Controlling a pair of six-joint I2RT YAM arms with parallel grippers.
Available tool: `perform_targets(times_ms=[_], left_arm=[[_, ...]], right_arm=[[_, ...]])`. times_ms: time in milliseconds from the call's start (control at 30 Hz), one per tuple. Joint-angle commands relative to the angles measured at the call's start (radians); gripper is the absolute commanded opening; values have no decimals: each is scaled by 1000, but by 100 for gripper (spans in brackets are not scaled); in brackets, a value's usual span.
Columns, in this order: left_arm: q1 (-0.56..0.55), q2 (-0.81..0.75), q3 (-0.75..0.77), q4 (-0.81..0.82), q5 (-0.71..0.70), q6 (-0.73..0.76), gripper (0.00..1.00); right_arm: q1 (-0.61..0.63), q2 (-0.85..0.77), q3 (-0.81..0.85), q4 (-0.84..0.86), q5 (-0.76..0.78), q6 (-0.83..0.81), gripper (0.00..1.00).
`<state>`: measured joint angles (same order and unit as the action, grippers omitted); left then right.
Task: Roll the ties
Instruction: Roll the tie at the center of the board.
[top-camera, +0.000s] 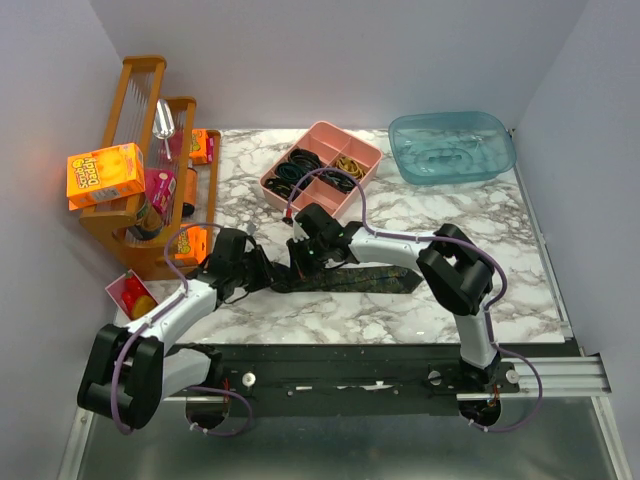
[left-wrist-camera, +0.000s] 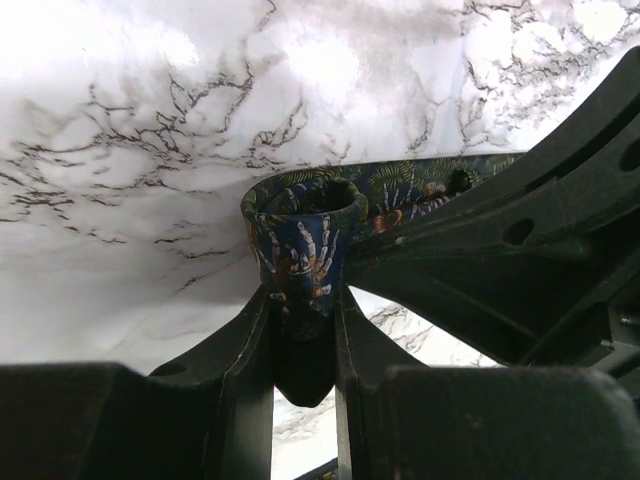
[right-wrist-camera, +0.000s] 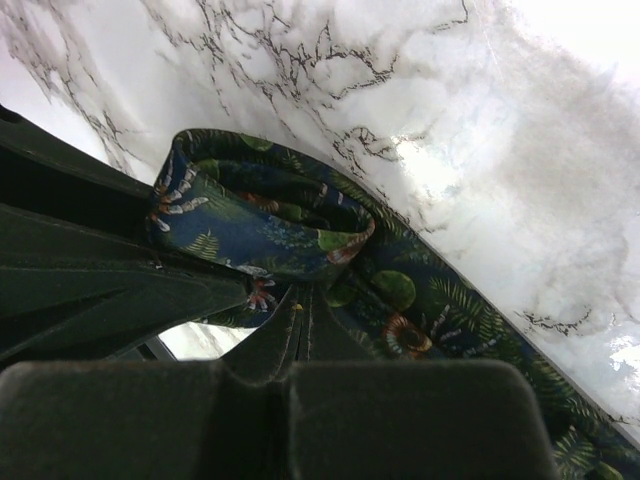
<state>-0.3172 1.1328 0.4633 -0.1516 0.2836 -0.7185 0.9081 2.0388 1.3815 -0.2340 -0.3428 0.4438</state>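
Evidently the rolling has only just started. Just nearer than the pink tray (top-camera: 322, 128) and a little to its left, the left claw (left-wrist-camera: 302, 308) is clamped on the roll (left-wrist-camera: 300, 215), a small coil of a turn or two at one end of the tie (top-camera: 375, 281). Directly nearer than the tray, the right claw (right-wrist-camera: 300, 322) is fully closed. Its tips press against the fabric at the coil's foot, and I cannot tell whether they pinch it. The rest of the tie lies flat, running rightward on the tray's near side.

Next, I judge, the coil must be turned along that flat length and kept tight, or it may spring loose.

The table (top-camera: 420, 212) is glossy white marble pattern. An orange rack (top-camera: 143, 63) of boxes stands left of the tray, a teal tub (top-camera: 500, 160) sits right of it, and pale walls (top-camera: 350, 60) rise behind the tray and to both sides.
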Motion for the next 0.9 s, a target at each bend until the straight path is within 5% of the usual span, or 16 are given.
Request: perform_targets(times_ms=[0, 867], left_arm=[[-28, 27, 81, -103, -95, 59, 0], [-315, 225, 359, -387, -535, 48, 0]], right_arm=[[8, -8, 36, -37, 13, -13, 1], [8, 95, 103, -47, -2, -4, 1]])
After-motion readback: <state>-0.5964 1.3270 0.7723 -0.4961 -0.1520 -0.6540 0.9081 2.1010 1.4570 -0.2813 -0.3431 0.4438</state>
